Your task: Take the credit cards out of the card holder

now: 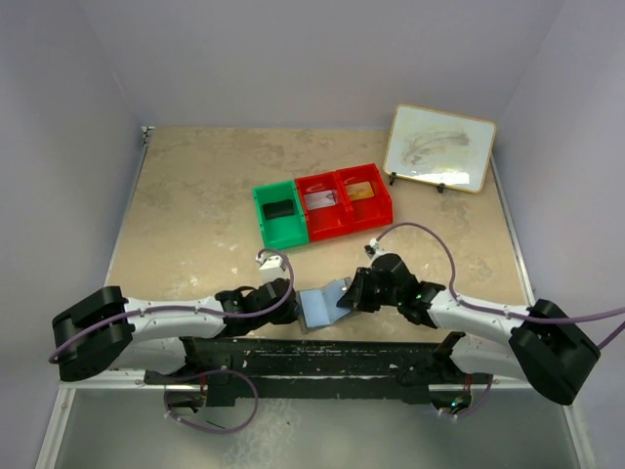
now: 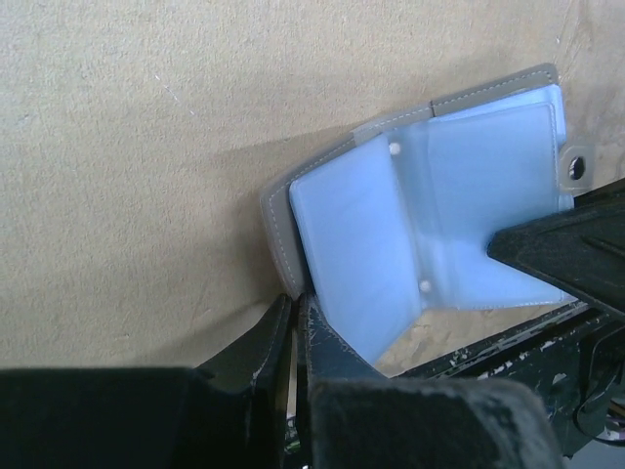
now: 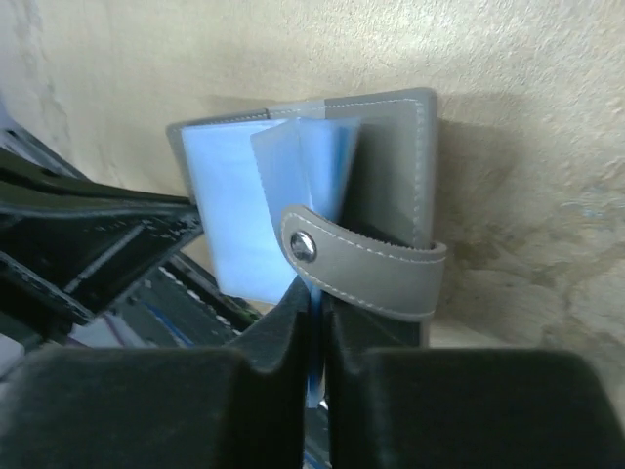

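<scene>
The table (image 1: pixel 195 195) carries a framed whiteboard (image 1: pixel 437 147) at about 1 o'clock from its middle. A green bin (image 1: pixel 260 211) and a pair of red bins (image 1: pixel 342 229) sit in a row just past centre toward 12 o'clock, each with a small item inside that is too small to identify. The card holder (image 3: pixel 391 166), a grey stitched cover spread open, lies at 6 o'clock close to the near edge, between the two arms. The left gripper (image 2: pixel 296 308) meets it from 9 o'clock with its fingers pressed together, apparently pinching the cover's corner. The right gripper (image 3: pixel 314 298) comes in from 3 o'clock, its jaws nearly touching and nipping a pale blue plastic sleeve (image 2: pixel 488 176) near the strap (image 3: pixel 376 269) and its snap (image 3: pixel 306 247). No credit cards can be made out through the cloudy sleeves, so I cannot tell which pockets are filled. The main danger, as I judge it, is that both pinches are thin edge grips. If the arms pull apart, a sleeve could tear at its seam or the cover could slip free. So near the table's edge, a released holder or a loosened card might slide off. With both grippers occupied, neither is free to draw a card out.
</scene>
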